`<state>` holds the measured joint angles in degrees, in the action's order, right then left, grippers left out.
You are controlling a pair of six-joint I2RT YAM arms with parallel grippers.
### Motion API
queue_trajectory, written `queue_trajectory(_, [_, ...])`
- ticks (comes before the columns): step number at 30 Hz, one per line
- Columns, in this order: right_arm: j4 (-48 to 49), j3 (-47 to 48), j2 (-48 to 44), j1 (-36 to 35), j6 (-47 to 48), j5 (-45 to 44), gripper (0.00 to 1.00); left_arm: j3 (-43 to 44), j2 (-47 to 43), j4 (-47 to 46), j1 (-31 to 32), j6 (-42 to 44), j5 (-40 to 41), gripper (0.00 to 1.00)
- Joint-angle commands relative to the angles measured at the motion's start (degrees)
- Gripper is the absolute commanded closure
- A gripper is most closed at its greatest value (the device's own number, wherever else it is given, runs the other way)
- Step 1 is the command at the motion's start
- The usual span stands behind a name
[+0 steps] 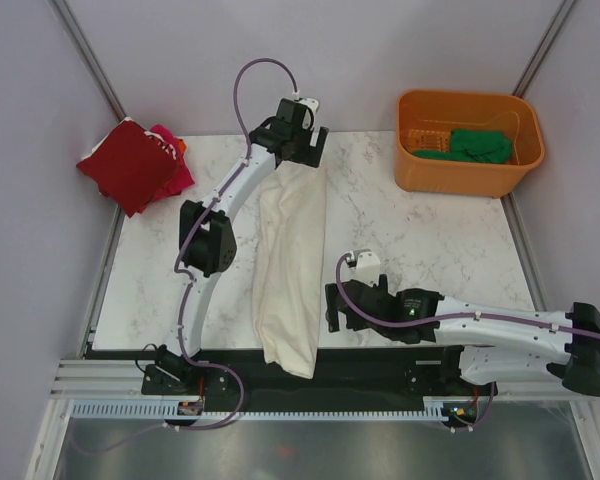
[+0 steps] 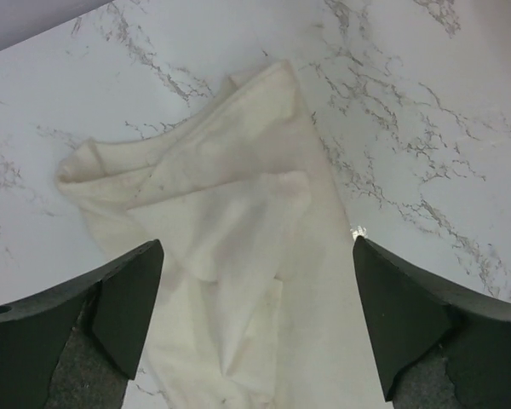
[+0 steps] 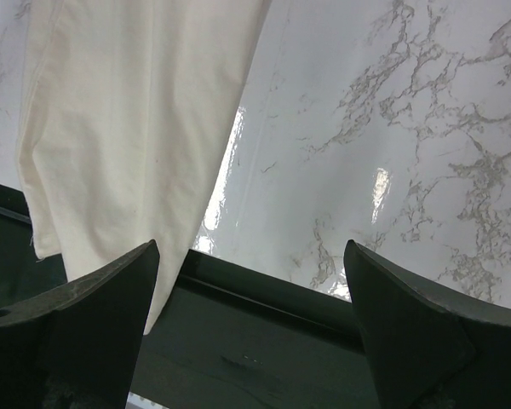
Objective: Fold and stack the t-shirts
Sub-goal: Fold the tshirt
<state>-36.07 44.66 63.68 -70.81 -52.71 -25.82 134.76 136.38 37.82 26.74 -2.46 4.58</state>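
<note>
A large cream-white t-shirt [image 1: 290,270] lies as a long folded strip down the middle of the table, its near end hanging over the black front rail. My left gripper [image 1: 302,152] is open above its far end, the crumpled cloth [image 2: 230,221] between and beyond the wide-apart fingers [image 2: 128,307]. My right gripper [image 1: 333,305] is open and empty just right of the shirt's near end [image 3: 128,128]. A dark red t-shirt [image 1: 128,165] lies folded on a magenta-pink one [image 1: 178,170] at the far left. A green t-shirt [image 1: 480,145] sits in the tub.
The orange plastic tub [image 1: 450,175] stands at the far right corner. The black front rail [image 3: 264,341] runs under my right gripper. Bare marble table [image 1: 430,240] lies right of the cream shirt. Metal frame posts rise at both far corners.
</note>
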Motion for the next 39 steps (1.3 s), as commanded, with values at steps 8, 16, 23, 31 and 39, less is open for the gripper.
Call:
queue_trajectory(8, [2.4, -1.42, 2.15, -0.04, 2.08, 1.3, 0.02, -21.69, -23.81, 6.64, -3.01, -12.54, 9.05, 0.02])
queue_trajectory(16, [14.97, -4.67, 2.68, 0.32, 0.25, 16.9, 0.02, -71.62, -55.98, 6.12, 8.91, -34.61, -0.96, 0.02])
queue_trajectory(23, [33.95, -18.8, 0.48, 0.32, -10.21, 29.85, 0.06, -97.81, -85.81, 7.79, 18.78, -50.54, -5.02, 0.02])
queue_trajectory(31, [51.36, -19.09, 16.0, -0.56, -11.89, 34.52, 0.09, -104.17, -93.75, 9.36, 20.1, -56.98, -5.63, 0.07])
queue_trajectory(39, [48.0, -12.52, 17.45, -1.44, -8.66, 30.76, 0.81, -105.14, -97.87, 9.46, 20.54, -58.01, -5.28, 0.08])
